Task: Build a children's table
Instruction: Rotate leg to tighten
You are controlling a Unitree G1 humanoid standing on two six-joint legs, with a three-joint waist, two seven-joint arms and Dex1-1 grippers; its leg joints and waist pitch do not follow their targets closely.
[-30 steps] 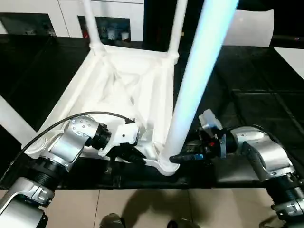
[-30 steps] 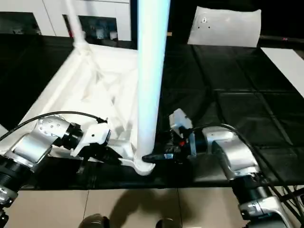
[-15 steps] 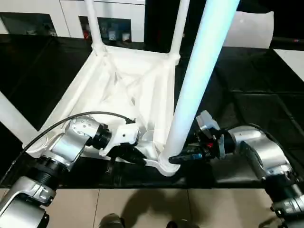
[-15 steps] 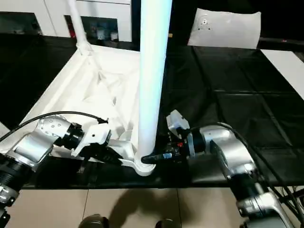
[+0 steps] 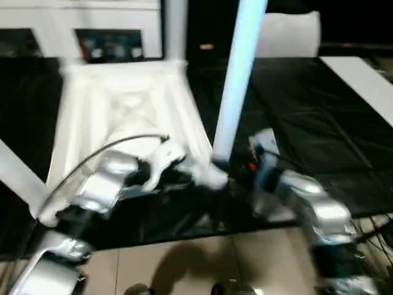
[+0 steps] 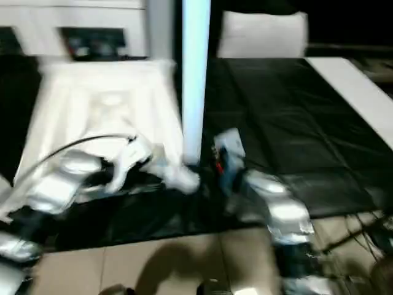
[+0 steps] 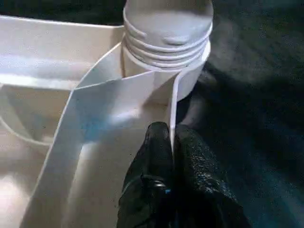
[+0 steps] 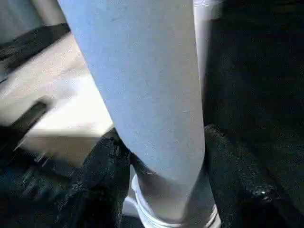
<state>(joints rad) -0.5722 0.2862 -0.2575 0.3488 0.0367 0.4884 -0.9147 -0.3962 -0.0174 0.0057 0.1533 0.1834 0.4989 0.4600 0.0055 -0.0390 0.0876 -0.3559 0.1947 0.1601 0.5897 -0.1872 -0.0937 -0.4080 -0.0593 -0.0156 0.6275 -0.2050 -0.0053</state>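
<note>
White plastic, the children's table (image 5: 116, 104) lies upside down at our twelve o'clock, swung since a moment ago. Our left gripper (image 7: 172, 142) pinches its rim; our right gripper (image 8: 161, 161) clasps the near-corner leg (image 8: 142, 85), probably screwing it home.

Your head cameras look forward and down over both forearms. Each wrist camera sits close, sharing the near corner leg (image 8: 142, 85).
</note>
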